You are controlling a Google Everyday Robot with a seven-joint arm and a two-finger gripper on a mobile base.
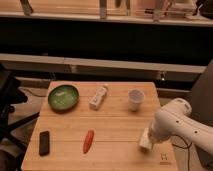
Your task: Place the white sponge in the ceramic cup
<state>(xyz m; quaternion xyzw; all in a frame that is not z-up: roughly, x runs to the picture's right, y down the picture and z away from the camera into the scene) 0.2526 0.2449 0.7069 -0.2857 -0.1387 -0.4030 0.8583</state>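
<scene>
Your largest landmark is the wooden desk, a pale plank top with its boards running left to right; behind it stands a dark wall with a lighter ledge, and above that a shelf or counter edge with upright posts. A dark chair-like shape sits off the desk's left side.

The white arm reaches in from the right and bends down over the desk's near right corner. Its hand is low there, but clear of the surface. You have a pale block at the hand's tip, which looks like the white sponge; its long axis stands roughly upright with a slight lean, rather than lying flat along the boards. Whether the fingers are closed on it or merely beside it cannot be told from this view.

The green bowl sits at the far left. The white tube lies near the middle, pointing diagonally toward the far right. The ceramic cup stands upright at the far right, mouth up, well apart from the hand. The orange carrot lies near the front, its length running front to back. The small black object lies at the near left.
</scene>
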